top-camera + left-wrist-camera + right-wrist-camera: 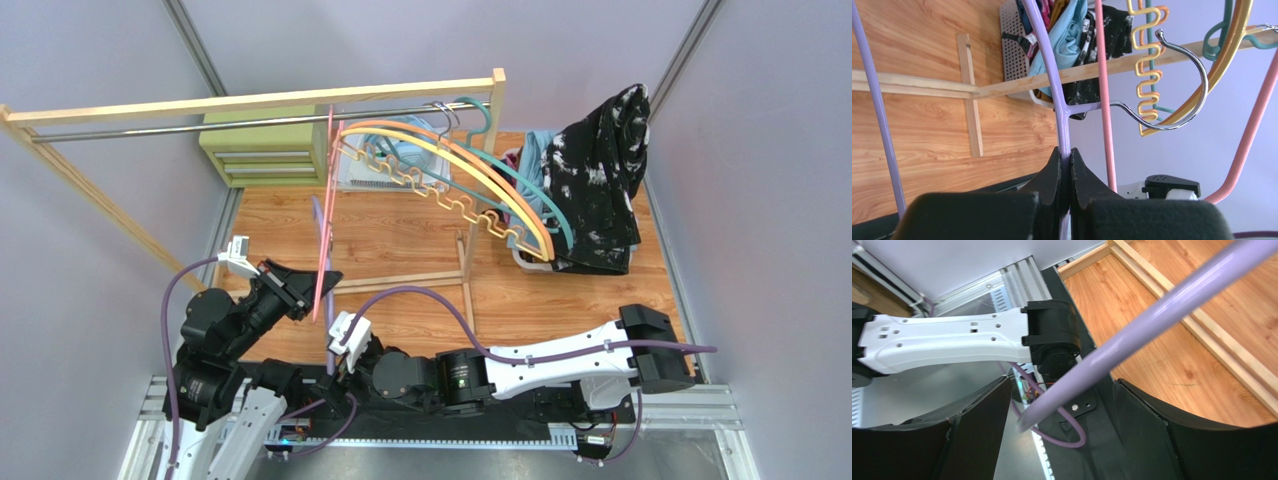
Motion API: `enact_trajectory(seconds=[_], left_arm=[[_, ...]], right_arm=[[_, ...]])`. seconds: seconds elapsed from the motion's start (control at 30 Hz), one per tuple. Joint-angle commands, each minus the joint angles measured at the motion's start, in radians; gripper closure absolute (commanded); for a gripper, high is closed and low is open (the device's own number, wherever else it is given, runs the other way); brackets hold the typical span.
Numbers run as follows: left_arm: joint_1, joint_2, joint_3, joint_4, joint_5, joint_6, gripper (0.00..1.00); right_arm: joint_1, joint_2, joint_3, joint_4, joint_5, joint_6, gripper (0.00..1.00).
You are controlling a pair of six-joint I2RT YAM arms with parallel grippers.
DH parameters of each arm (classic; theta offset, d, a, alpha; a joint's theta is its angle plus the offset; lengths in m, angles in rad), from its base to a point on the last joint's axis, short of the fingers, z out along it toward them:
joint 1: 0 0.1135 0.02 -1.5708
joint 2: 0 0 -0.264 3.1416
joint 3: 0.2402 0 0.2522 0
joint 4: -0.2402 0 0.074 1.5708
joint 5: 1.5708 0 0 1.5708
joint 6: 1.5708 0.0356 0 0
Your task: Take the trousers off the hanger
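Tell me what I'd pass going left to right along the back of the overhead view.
Green drawer unit → pink hanger → bunch of curved hangers on the rail → black white-speckled trousers.

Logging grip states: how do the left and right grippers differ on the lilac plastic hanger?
The left gripper is shut, pinching the lilac plastic hanger; the right gripper is open, a bar passing between its fingers. Left holds near the hook, right near a bar's end. Both have black fingers.

High overview, wrist views near lilac hanger (1064, 125)
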Motion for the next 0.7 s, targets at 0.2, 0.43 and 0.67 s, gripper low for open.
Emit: enact_trajectory(seconds=[0.2,0.43,0.67], left_arm=[[0.005,-0.036,-0.003,0.055,0.042,-0.077,1.0],[0.005,-0.039,-0.008,0.035,0.082,-0.069,0.74],[0.006,-0.062,0.006,-0.032,0.073,-0.062,0.37]], right_arm=[[-0.01,0.043,0.108,-0.069,0.224,0.057,0.8],[-0.009,-0.04,0.05,-0.135,0.26,0.216,1.0],[-0.012,-0.17,-0.044,-0.232,0.289,0.454,1.0]])
